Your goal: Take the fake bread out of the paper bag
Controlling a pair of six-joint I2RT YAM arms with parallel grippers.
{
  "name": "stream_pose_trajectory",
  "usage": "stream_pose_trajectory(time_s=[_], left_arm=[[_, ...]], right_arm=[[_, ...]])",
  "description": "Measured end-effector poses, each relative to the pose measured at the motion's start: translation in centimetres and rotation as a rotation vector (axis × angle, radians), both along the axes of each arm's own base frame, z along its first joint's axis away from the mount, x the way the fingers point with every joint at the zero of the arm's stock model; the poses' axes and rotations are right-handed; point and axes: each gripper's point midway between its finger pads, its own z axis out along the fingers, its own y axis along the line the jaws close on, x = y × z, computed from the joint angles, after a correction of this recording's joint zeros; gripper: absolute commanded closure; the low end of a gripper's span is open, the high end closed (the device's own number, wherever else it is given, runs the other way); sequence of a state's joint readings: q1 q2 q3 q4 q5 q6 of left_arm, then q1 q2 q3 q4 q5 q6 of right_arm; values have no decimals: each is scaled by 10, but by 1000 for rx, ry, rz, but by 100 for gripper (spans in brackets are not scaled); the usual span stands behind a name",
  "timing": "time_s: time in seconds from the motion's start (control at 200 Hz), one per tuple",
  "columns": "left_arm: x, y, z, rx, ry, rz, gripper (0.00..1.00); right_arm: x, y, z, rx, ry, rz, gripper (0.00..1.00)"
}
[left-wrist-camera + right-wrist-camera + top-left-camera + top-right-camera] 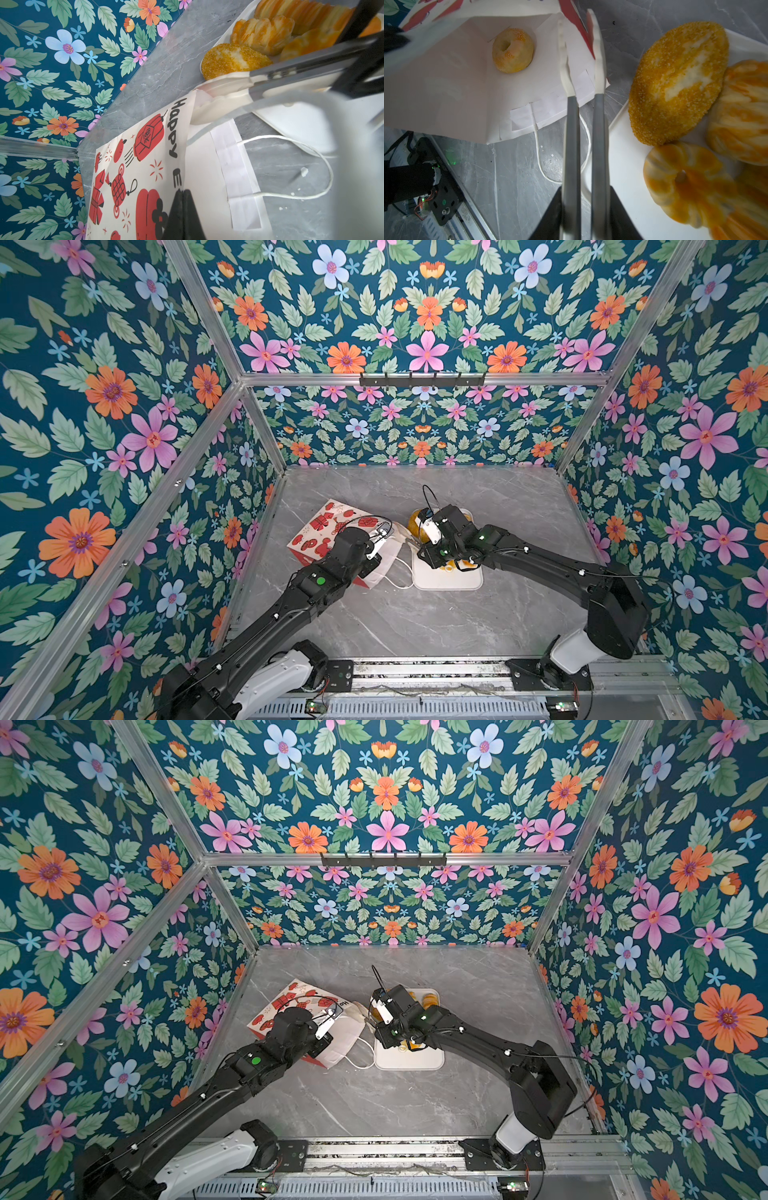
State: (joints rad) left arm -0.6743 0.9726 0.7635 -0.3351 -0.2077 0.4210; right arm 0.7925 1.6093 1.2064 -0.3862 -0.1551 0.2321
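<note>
Seeded bagel (512, 51) alone lay inside the paper bag (322, 526), which rested sideways at nine o'clock from the tray (449, 583), mouth toward three. Left pincer (218, 91) pinched its upper lip raised; right pincer (579, 27), nearly closed on empty tongs, would need to widen, then reach deep along the lining

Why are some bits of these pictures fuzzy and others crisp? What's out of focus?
In the right wrist view the seeded bagel inside the paper bag is fairly sharp, while the fluted ring nearer the lens smears. In the left wrist view a large white blur, too close to identify, covers part of the picture. Both top views are sharp, with the marble tabletop evenly lit.
</note>
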Motion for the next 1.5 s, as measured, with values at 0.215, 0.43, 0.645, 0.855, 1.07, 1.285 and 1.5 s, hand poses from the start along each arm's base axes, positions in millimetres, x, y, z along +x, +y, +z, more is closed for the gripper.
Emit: stream_pose_trajectory(time_s=[0.215, 0.43, 0.645, 0.855, 1.07, 1.285, 1.5], left_arm=[[4, -7, -2, 6, 18, -19, 100], [13, -5, 2, 51, -5, 2, 100], [31, -5, 12, 114, -51, 17, 100], [54, 0, 18, 130, -93, 53, 100], [61, -7, 22, 112, -94, 48, 84], [51, -6, 28, 58, -76, 43, 80], [33, 1, 18, 44, -30, 34, 68]], right_arm=[[2, 2, -4, 25, -18, -10, 100], [-6, -19, 5, 91, -60, -111, 100], [-23, -22, -2, 107, -89, -179, 100], [-33, -7, -1, 143, -122, -198, 100], [-29, -6, 2, 169, -134, -232, 100], [-24, -2, 12, 181, -162, -235, 100], [-12, -12, 18, 192, -164, -263, 100]])
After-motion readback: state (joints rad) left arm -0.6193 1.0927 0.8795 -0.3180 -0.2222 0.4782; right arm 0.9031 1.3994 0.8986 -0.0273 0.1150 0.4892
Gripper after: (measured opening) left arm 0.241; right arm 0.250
